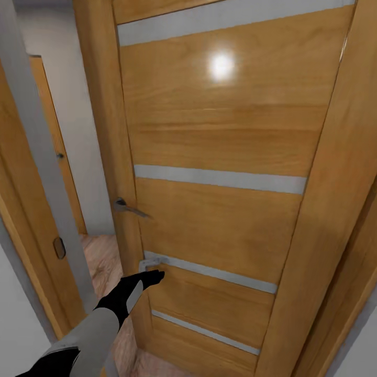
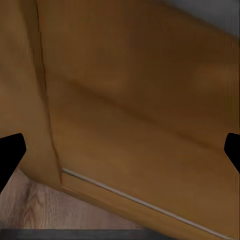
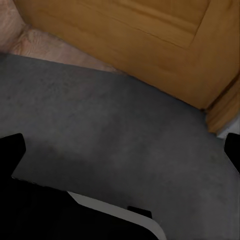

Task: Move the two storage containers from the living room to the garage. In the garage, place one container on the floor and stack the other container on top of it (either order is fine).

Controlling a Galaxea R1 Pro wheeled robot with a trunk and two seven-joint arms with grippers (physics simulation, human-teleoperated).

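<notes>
The two storage containers are out of view. An orange-brown wooden door (image 1: 220, 157) with pale grey stripes stands right in front of me, slightly ajar. My left gripper (image 1: 152, 272) reaches out to the door's free edge below the handle (image 1: 130, 208), and its black fingers are at the door's surface. In the left wrist view the left gripper (image 2: 120, 150) is open, its fingertips (image 2: 10, 150) far apart, with the door panel close ahead. My right gripper (image 3: 120, 150) is open and empty above the dark grey concrete floor (image 3: 110, 115).
Through the gap left of the door I see light wood plank flooring (image 1: 104, 262), a pale wall and another wooden door (image 1: 52, 146). The door frame (image 1: 36, 173) with a latch plate (image 1: 59, 247) is close on the left, and a frame post (image 1: 335, 209) on the right.
</notes>
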